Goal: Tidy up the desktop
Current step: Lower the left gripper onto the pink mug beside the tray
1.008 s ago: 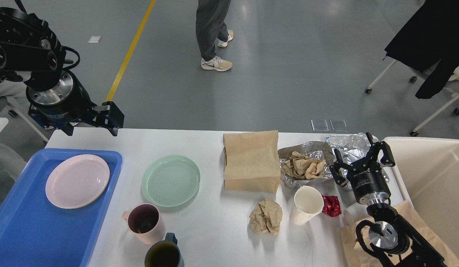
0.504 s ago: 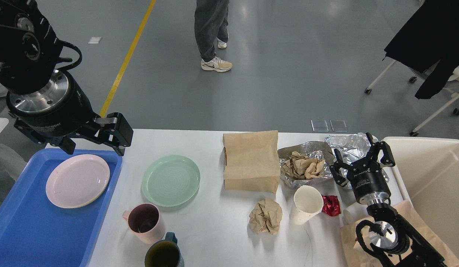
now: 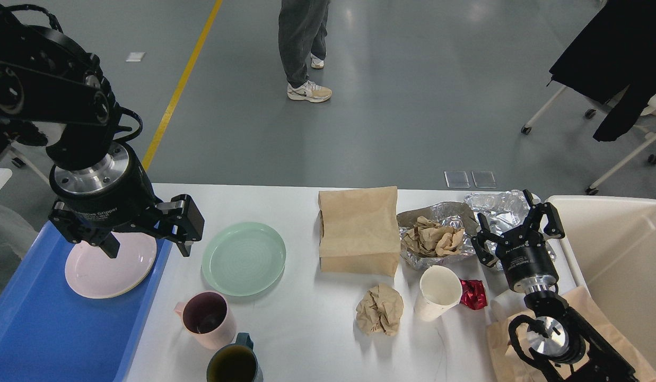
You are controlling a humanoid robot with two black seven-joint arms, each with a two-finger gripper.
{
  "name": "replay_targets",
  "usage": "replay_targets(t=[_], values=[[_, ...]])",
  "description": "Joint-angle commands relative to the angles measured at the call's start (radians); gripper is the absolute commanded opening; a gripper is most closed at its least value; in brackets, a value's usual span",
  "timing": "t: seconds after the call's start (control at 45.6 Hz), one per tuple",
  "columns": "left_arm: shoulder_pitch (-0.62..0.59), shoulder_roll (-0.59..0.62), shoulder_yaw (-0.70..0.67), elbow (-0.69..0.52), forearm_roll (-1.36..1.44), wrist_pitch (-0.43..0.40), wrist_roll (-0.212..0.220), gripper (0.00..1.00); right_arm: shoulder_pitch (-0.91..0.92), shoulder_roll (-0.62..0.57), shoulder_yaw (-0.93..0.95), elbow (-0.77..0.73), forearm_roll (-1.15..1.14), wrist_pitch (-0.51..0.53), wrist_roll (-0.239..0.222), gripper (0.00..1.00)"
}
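Lab hall: grey floor (image 3: 412,106) with yellow line (image 3: 182,79), wheeled chairs (image 3: 614,106).

Pastel crockery and brown paper on a white tabletop (image 3: 306,339)

Blue tray (image 3: 46,329) with a pale pink plate (image 3: 102,273); mint green plate (image 3: 244,258) with faint concentric rings; pink mug (image 3: 207,318), dark inside; dark teal mug (image 3: 235,363); tan paper bag (image 3: 358,229); crumpled brown paper (image 3: 381,309); silver foil (image 3: 495,208); white paper cup (image 3: 438,293); shiny red wrapper (image 3: 474,294); cream bin (image 3: 619,254); black left tool (image 3: 147,233) and black right tool (image 3: 516,229).
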Motion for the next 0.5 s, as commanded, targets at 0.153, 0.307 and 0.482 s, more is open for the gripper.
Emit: replay_targets(t=[0.153,0.307,0.482], values=[[0.286,0.015,-0.016,0.06,-0.006,0.121,0.009,0.93,0.0,0.0,0.0,0.0,0.0,0.0,0.0,1.0],[0.478,0.003,-0.008,0.108,-0.123,0.335,0.009,0.91,0.0,0.0,0.0,0.0,0.0,0.0,0.0,1.0],[0.606,-0.002,-0.039,0.114,-0.166,0.561,0.006,0.91,0.0,0.0,0.0,0.0,0.0,0.0,0.0,1.0]])
